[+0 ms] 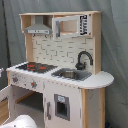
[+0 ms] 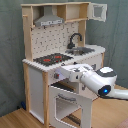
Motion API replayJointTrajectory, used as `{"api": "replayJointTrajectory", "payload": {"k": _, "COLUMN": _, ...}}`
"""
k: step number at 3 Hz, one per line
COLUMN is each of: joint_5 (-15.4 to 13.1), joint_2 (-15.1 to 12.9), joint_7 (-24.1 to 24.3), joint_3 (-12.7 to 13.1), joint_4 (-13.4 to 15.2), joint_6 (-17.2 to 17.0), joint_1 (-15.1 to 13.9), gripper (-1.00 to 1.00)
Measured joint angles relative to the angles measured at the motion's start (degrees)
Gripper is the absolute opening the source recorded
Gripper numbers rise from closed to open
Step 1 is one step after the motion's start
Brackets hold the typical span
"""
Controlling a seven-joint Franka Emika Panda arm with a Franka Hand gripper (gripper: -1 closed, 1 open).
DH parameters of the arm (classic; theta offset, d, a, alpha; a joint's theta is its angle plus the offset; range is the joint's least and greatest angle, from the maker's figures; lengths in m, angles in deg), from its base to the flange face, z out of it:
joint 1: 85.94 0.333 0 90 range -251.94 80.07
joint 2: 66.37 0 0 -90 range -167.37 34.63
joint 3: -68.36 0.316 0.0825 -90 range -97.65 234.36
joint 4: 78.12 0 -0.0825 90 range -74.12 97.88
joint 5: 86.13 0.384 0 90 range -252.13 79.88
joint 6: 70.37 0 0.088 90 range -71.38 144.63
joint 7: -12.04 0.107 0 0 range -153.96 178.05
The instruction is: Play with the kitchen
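The kitchen (image 1: 60,75) (image 2: 60,55) stands tall in both exterior views, light wood with white panels. On its counter are the red-ringed black hob (image 1: 35,66) (image 2: 51,59), the sink (image 1: 70,74) and the black tap (image 1: 83,58) (image 2: 75,39), with the tile-patterned back and the grey hood (image 2: 48,20) above. In the second exterior view the windowed oven door (image 2: 66,104) hangs open. My gripper (image 2: 62,75) is in the air in front of the front panel just under the hob, above that door. Only part of my white arm (image 1: 20,122) shows in the first exterior view.
The upper cabinet door (image 2: 98,11) at the top of the kitchen stands open. A rounded counter end (image 1: 100,80) juts out beside the sink. Grey curtain hangs behind, and wooden floor (image 2: 15,117) lies in front.
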Motion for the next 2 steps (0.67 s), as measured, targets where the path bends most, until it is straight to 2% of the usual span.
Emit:
{"api": "replayJointTrajectory", "payload": {"k": 1, "joint_5": -0.4, "joint_2": 0.2, "joint_7": 0.0, "joint_3": -3.3, "joint_4": -0.2, "joint_6": -2.7, "joint_1": 4.1, "gripper": 1.00}}
{"api": "replayJointTrajectory", "payload": {"k": 2, "joint_5": -1.0, "joint_2": 0.2, "joint_7": -1.4, "joint_3": -6.2, "joint_4": -2.2, "joint_6": -3.3, "joint_1": 8.6, "gripper": 1.00}}
